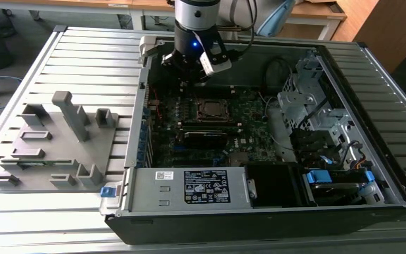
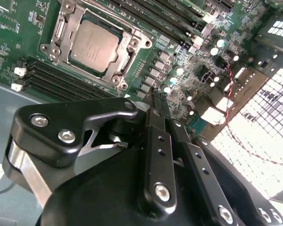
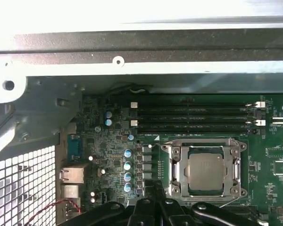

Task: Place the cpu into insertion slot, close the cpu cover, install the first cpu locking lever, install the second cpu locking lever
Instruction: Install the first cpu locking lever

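Desks and a wood cabinet stand behind a ribbed grey surface [image 1: 83, 53], which carries an open case [image 1: 259, 222]. In the exterior view a grey tray [image 1: 55, 153] of fixtures lies at nine o'clock from it.

The green board [image 1: 249, 119] lies flat in the case. The slot [image 1: 197, 110] sits near the middle of it, with black memory slots [image 1: 210, 126] at six o'clock from it. The cpu [image 3: 205, 170] is seated flat and square in the slot. The cover [image 3: 232, 169] looks folded down around it, with its window framing the grey top. I can't tell whether either lever is latched.

My tool [image 1: 199, 82] hangs at twelve o'clock from the slot. It is near it but clear of it, over the small capacitors. In both wrist views its fingers [image 2: 156, 141] look pressed together with nothing between them.

I judge the cpu to be light, thin and stiff. Its smooth lid would be slippery, and the contact side and the socket pins beneath would be fragile. It should only ever be held by two opposite edges and kept level. The cover looks like thin springy sheet metal. It should be pushed on its free edge, never on the window rim over the chip. The levers are probably stiff wire that resists near the catch, so I'd push on their bent ends.
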Robot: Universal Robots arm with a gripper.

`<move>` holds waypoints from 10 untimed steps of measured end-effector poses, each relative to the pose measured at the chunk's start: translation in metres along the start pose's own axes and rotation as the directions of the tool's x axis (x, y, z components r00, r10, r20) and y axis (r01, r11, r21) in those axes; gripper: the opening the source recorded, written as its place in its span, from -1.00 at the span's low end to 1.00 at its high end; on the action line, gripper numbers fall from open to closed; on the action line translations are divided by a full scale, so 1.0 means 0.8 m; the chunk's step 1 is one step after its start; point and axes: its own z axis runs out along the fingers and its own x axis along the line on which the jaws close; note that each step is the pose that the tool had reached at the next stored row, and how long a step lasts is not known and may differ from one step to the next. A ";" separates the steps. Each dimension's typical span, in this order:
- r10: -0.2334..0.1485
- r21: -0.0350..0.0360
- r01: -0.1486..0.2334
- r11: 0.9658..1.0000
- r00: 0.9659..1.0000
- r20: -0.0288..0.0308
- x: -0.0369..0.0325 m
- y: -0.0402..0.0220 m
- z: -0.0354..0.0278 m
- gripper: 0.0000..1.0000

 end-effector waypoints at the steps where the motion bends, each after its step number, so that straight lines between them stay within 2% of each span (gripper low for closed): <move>1: 0.000 0.000 0.000 1.000 1.000 0.000 0.0000 0.0000 -0.0002 -0.79; 2: 0.000 -0.004 0.000 1.000 1.000 0.000 0.0000 0.0000 -0.0002 -0.79; 3: -0.001 -0.012 0.000 1.000 1.000 0.000 0.0000 0.0000 -0.0002 -0.79; 5: -0.001 -0.041 0.001 0.999 1.000 -0.001 0.0002 0.0000 -0.0003 -0.79; 6: -0.001 -0.048 0.001 0.999 1.000 -0.001 0.0004 0.0000 -0.0003 -0.79; 10: -0.001 -0.049 0.001 0.999 1.000 0.001 0.0064 -0.0002 0.0002 -0.79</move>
